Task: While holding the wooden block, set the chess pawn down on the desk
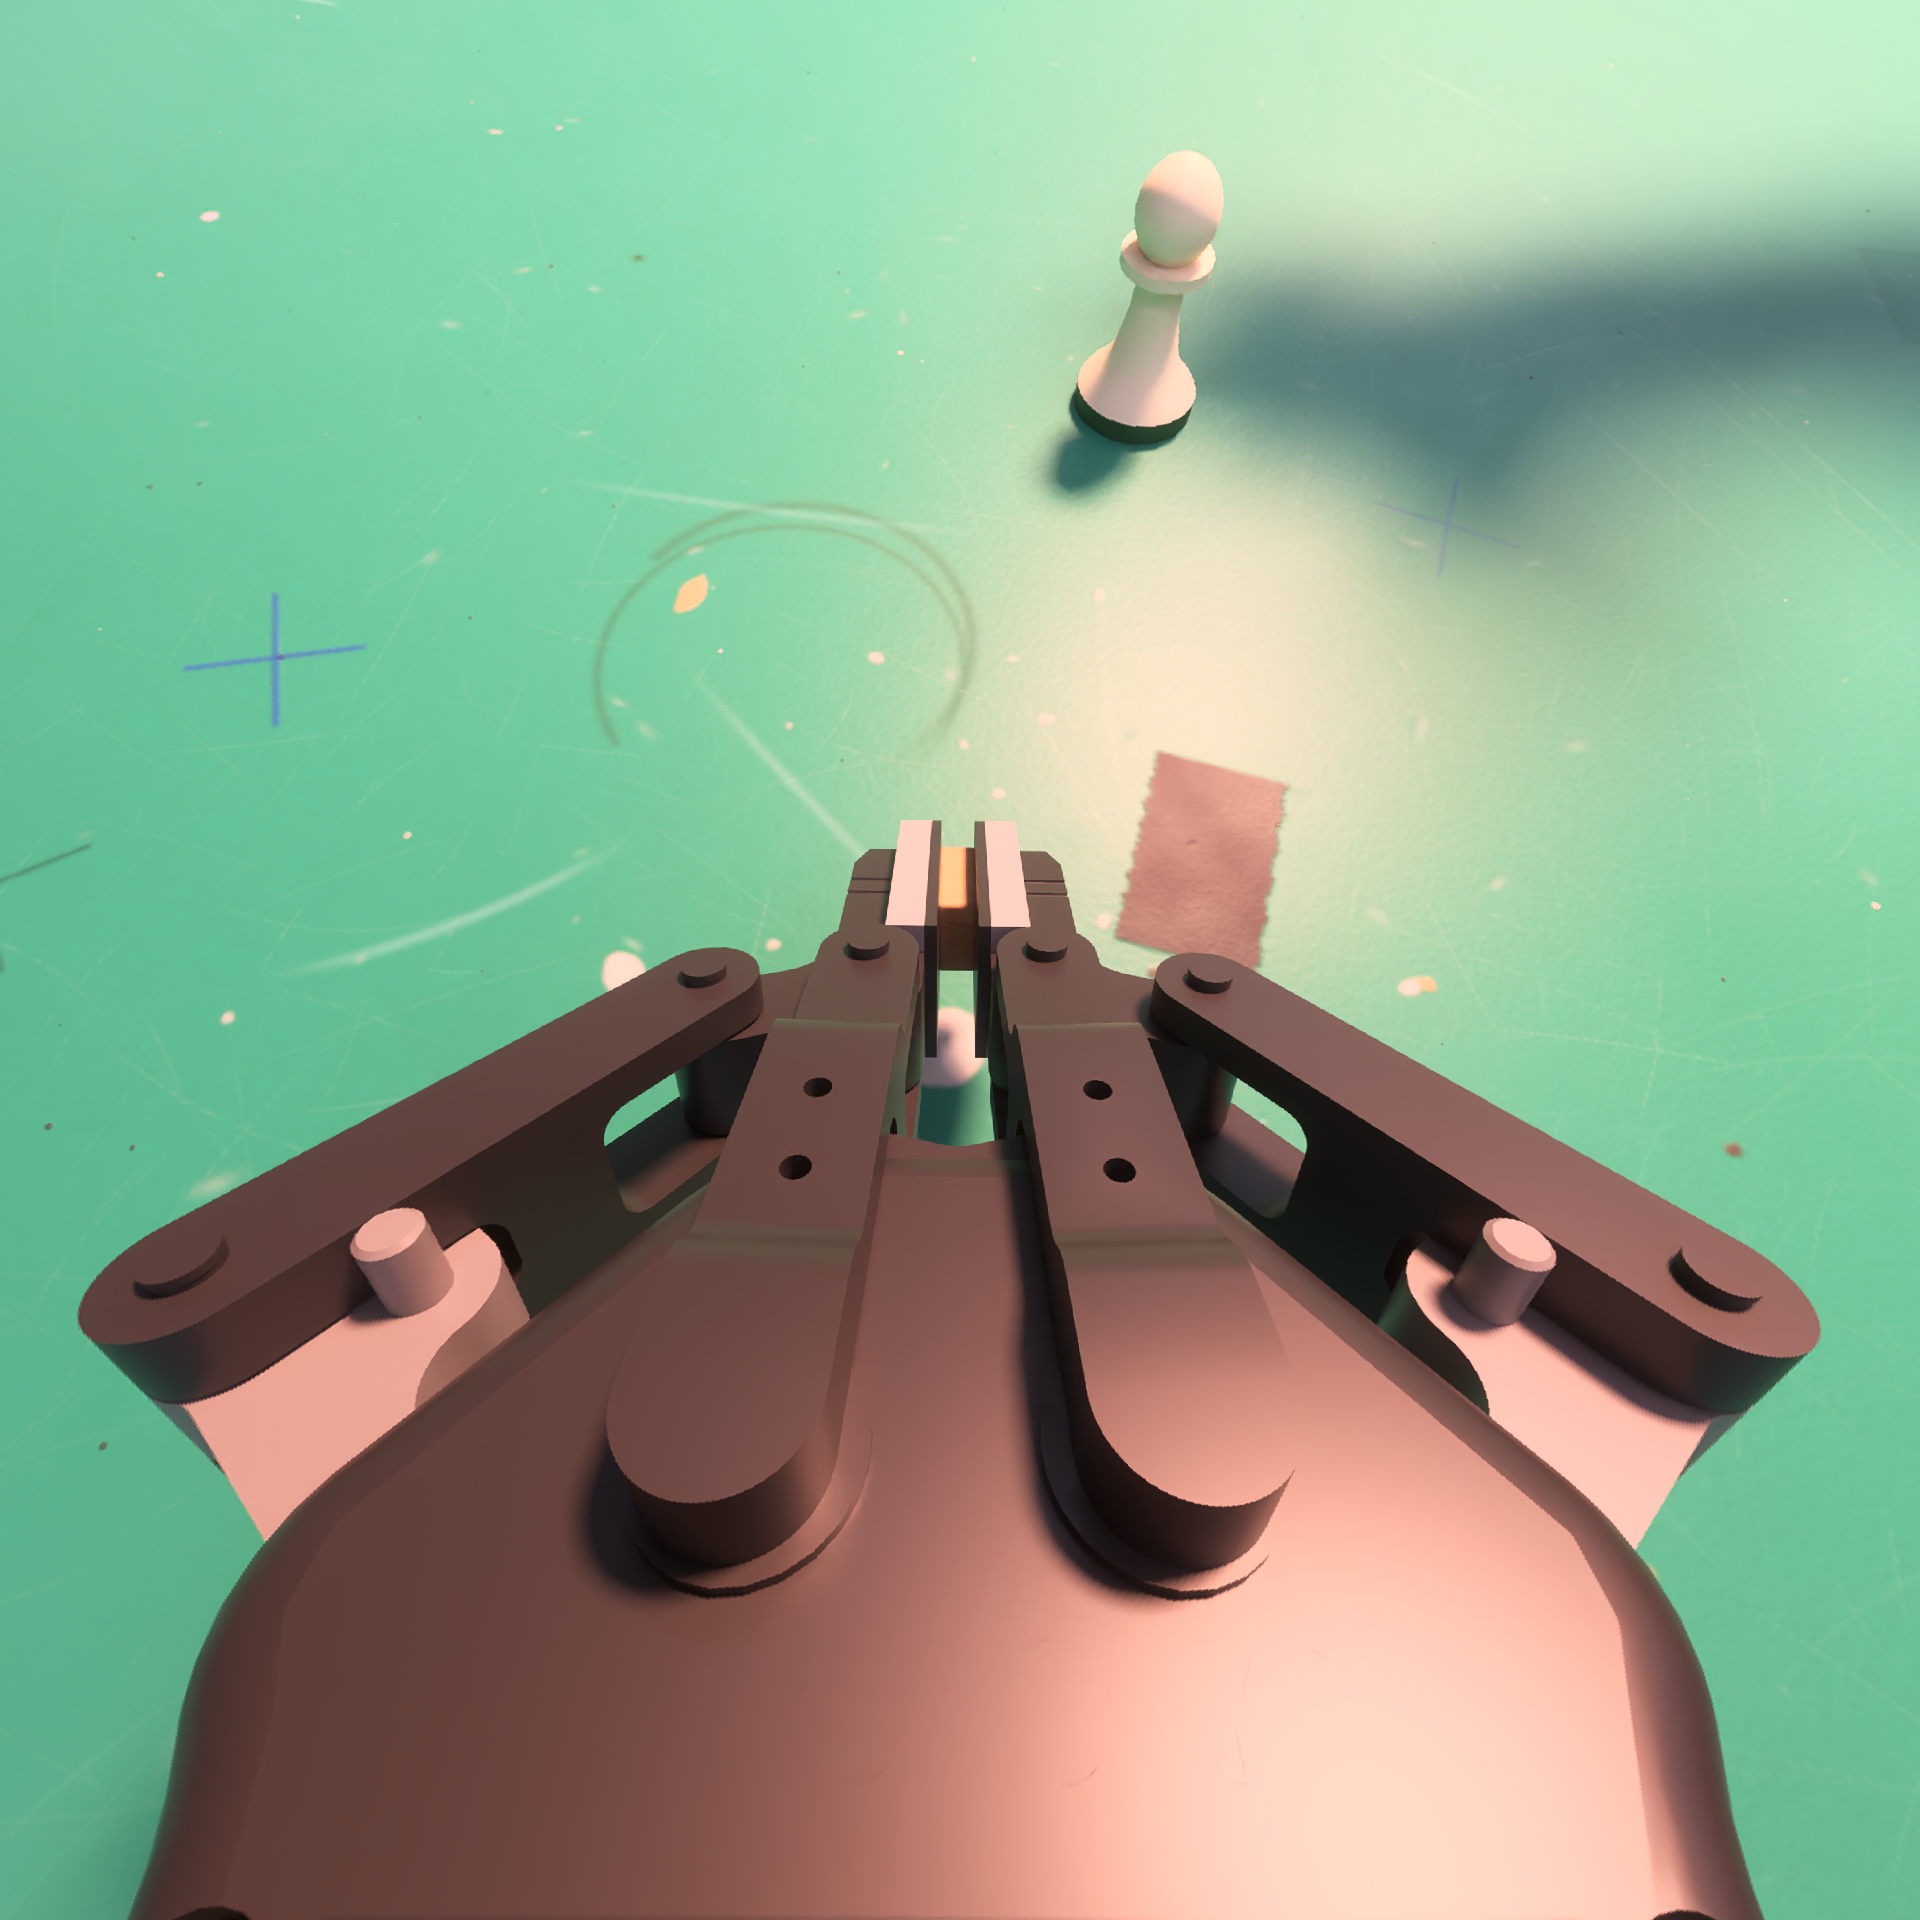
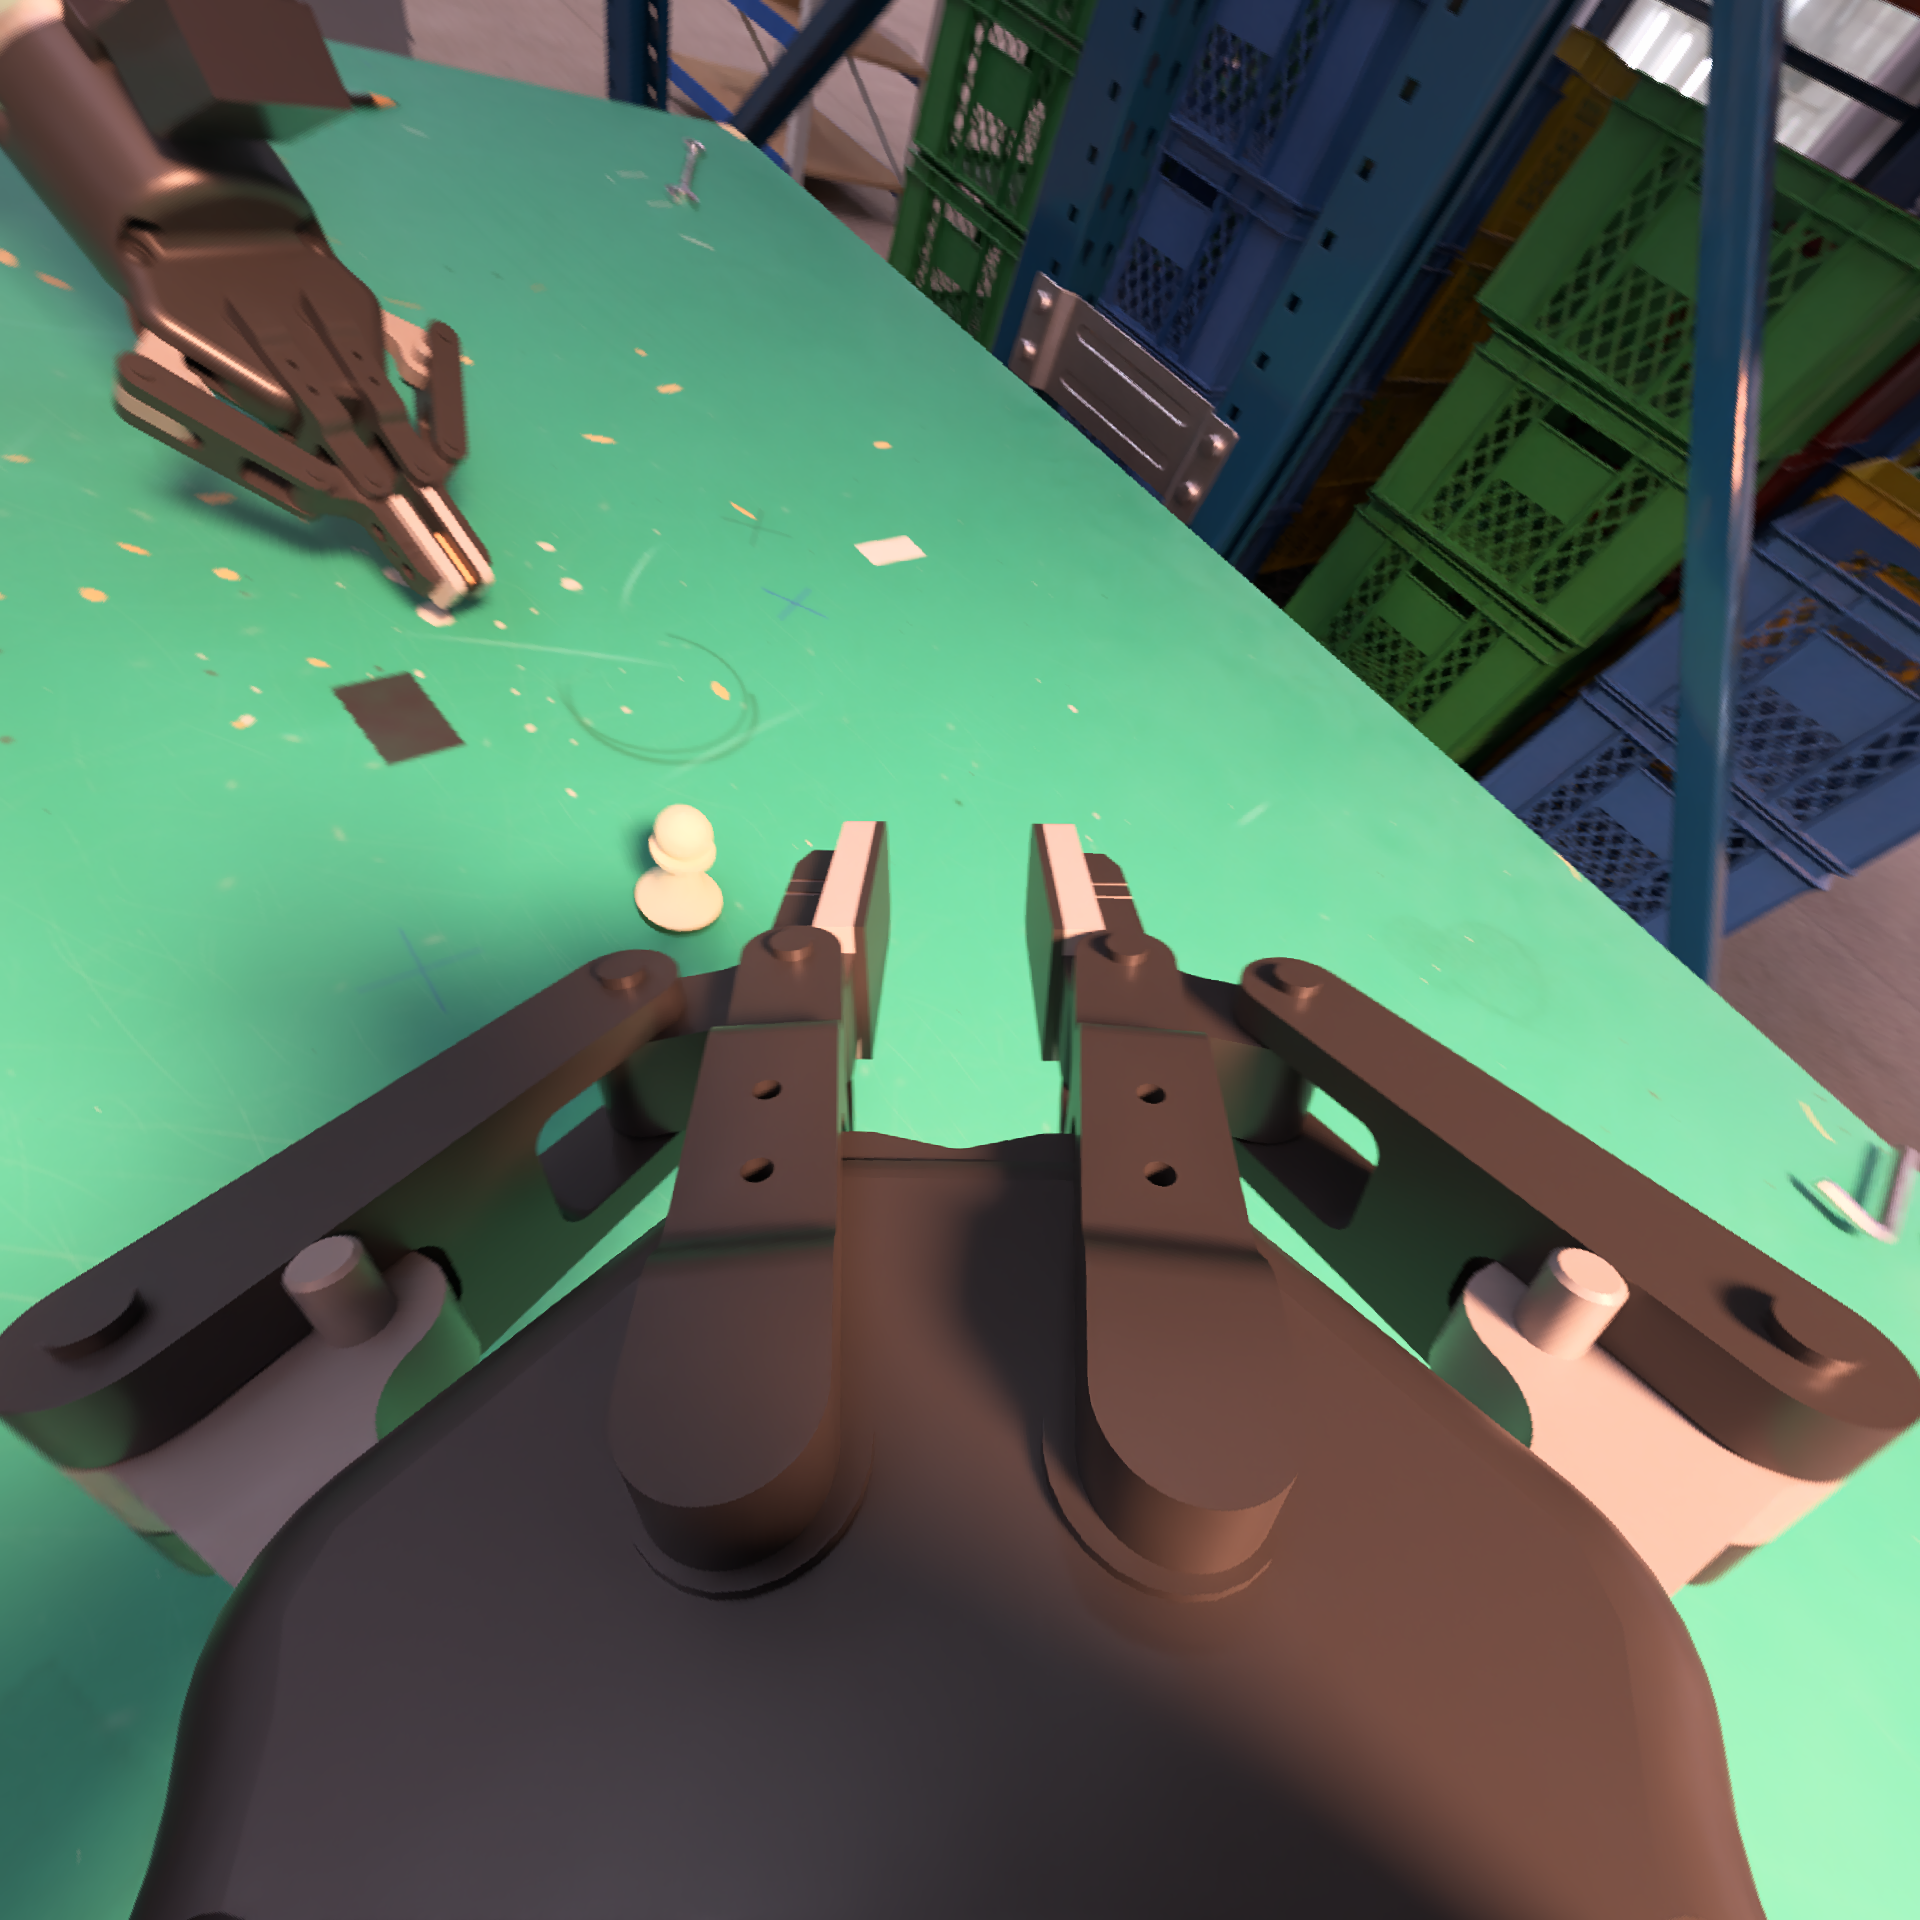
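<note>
My left gripper [image 1: 957,873] is shut on a small wooden block [image 1: 955,891], whose orange-brown face shows between the pads, a little above the green desk [image 1: 416,416]. A cream chess pawn [image 1: 1148,301] stands upright on the desk ahead and to the right of it, free of any gripper. In the right wrist view my right gripper [image 2: 961,883] is open and empty above the desk, and the pawn [image 2: 681,868] stands just left of its left finger. The left gripper [image 2: 447,566] with the block also shows at the far left there.
A brown rectangular patch [image 1: 1205,857] lies on the desk right of my left fingertips and also shows in the right wrist view [image 2: 398,717]. A screw [image 2: 688,171] lies at the far desk edge. Blue shelving with green and blue crates [image 2: 1558,436] stands beyond the desk's right edge.
</note>
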`<state>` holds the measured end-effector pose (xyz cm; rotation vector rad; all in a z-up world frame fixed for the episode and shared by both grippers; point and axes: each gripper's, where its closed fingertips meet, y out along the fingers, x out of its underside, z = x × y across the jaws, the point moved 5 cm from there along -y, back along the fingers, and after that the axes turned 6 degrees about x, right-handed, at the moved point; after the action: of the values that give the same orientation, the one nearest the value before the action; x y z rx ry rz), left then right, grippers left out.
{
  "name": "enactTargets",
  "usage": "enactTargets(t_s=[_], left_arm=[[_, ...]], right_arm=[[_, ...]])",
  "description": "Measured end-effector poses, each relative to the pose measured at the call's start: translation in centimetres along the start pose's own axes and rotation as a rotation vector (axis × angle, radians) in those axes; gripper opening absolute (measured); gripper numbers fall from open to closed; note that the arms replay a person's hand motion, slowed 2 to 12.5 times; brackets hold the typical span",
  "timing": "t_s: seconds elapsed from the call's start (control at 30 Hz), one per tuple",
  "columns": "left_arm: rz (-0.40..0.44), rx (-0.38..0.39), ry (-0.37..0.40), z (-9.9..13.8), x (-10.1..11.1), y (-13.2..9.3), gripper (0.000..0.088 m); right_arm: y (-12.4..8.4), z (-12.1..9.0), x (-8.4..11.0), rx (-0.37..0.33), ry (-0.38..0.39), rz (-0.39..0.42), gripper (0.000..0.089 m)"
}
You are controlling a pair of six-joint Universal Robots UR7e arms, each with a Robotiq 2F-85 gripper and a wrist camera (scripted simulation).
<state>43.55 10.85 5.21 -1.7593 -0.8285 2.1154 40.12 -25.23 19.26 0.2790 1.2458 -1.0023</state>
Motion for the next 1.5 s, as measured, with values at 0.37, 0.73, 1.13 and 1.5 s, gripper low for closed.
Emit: enactTargets(t_s=[0.37, 0.73, 1.13, 1.5], left_arm=[[-0.002, 0.008, -0.018, -0.1, 0.0, 0.0, 0.0055], [0.001, 0.015, -0.031, -0.2, 0.0, 0.0, 0.0055], [-0.003, 0.032, -0.05, -0.3, 0.0, 0.0, 0.0055], [0.002, 0.044, -0.066, -0.3, 0.0, 0.0, 0.0055]], right_arm=[[-5.5, 5.5, 2.9, 0.133, -0.006, -0.158, 0.0], [-8.7, 9.5, 5.9, 0.181, 0.042, -0.321, 0.0], [-9.8, 12.5, 9.2, 0.111, 0.009, -0.561, 0.0093], [-9.5, 14.2, 12.3, -0.024, -0.07, -0.786, 0.0115]])
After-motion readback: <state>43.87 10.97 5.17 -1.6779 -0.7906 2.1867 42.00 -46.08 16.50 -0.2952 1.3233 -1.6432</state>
